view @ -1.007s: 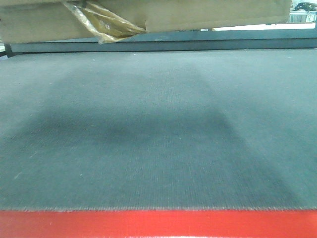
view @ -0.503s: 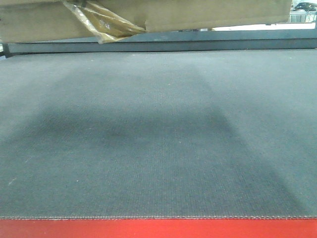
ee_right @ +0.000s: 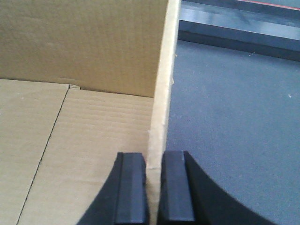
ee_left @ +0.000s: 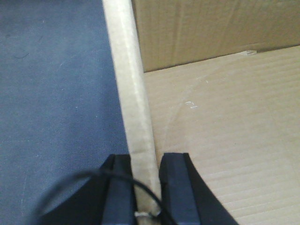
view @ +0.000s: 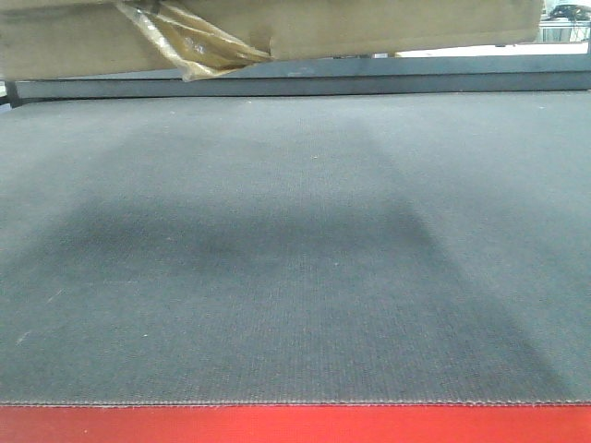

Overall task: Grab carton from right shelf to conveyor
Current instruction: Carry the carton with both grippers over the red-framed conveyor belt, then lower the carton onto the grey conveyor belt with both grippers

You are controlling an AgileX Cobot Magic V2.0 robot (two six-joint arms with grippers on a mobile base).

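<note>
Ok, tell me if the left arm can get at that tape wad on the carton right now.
Probably not. The left gripper is shut on the carton wall, so it would have to let go first, and the tape wad shows only in the front view.

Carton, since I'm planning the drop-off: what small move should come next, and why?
Probably lower it straight down. The carton seems to hang above the conveyor, casting a shadow, with the left gripper and right gripper jaws pinching its walls.

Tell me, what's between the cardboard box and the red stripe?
Bare conveyor belt, darkened by a shadow, lies between the carton and the red border strip; the front-facing view shows it.
</note>
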